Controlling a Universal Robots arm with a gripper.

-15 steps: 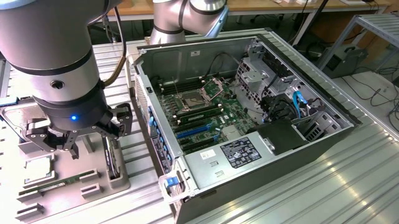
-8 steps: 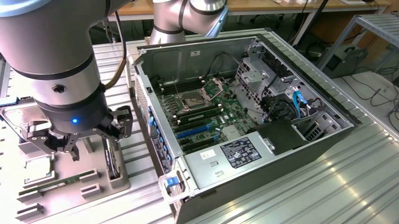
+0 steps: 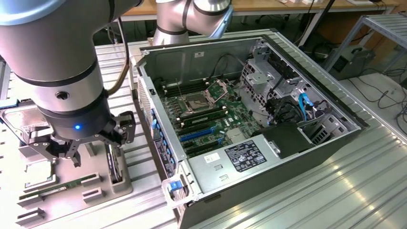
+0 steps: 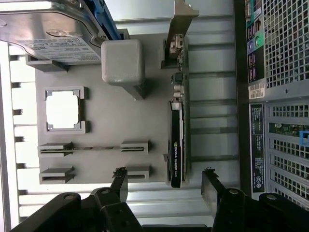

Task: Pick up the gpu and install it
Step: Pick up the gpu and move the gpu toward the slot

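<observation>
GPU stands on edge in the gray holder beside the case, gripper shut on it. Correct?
Not quite. The gripper is open, not shut on the GPU: in the wrist view its jaws stand apart, one to each side of the card's end, clear of it. The rest holds: the GPU stands on edge in the gray holder beside the case.

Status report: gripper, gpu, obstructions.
Gripper open, hovering over tray. Gpu on edge in tray slot, not gripped. Nothing seen between gripper and gpu.
</observation>
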